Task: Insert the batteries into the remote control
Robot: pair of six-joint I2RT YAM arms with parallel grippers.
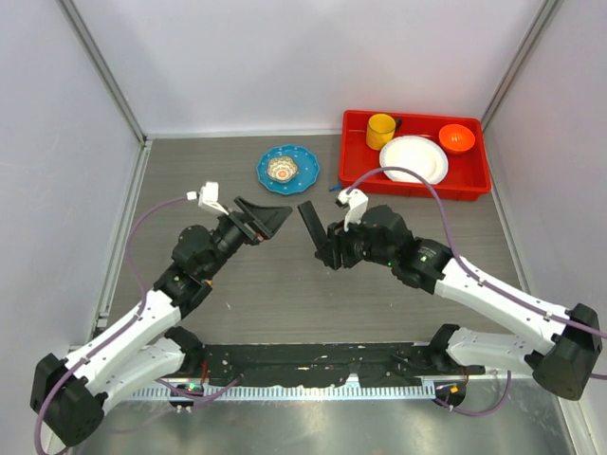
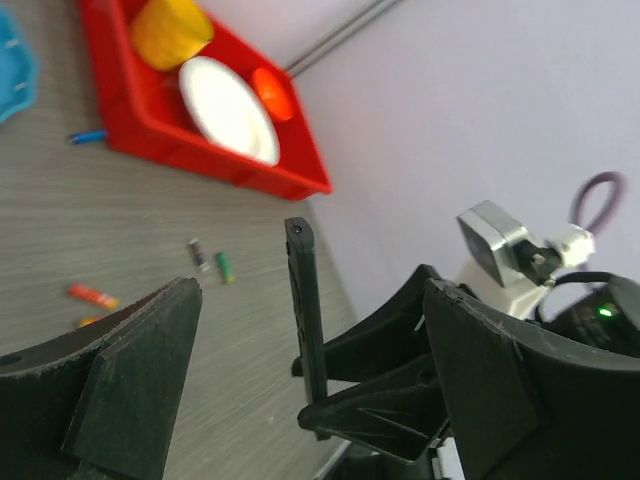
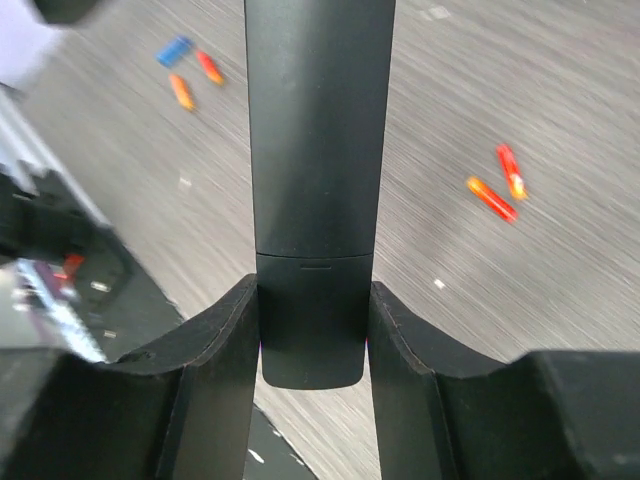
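No text, label, brand, number or sign could be read in any view. The remote control (image 3: pixel 318 150) showed only a plain black face, with 1 short moulded line near its lower seam and no letters. The batteries (image 3: pixel 492 197) on the table were too small and too blurred for any print on them to be read.
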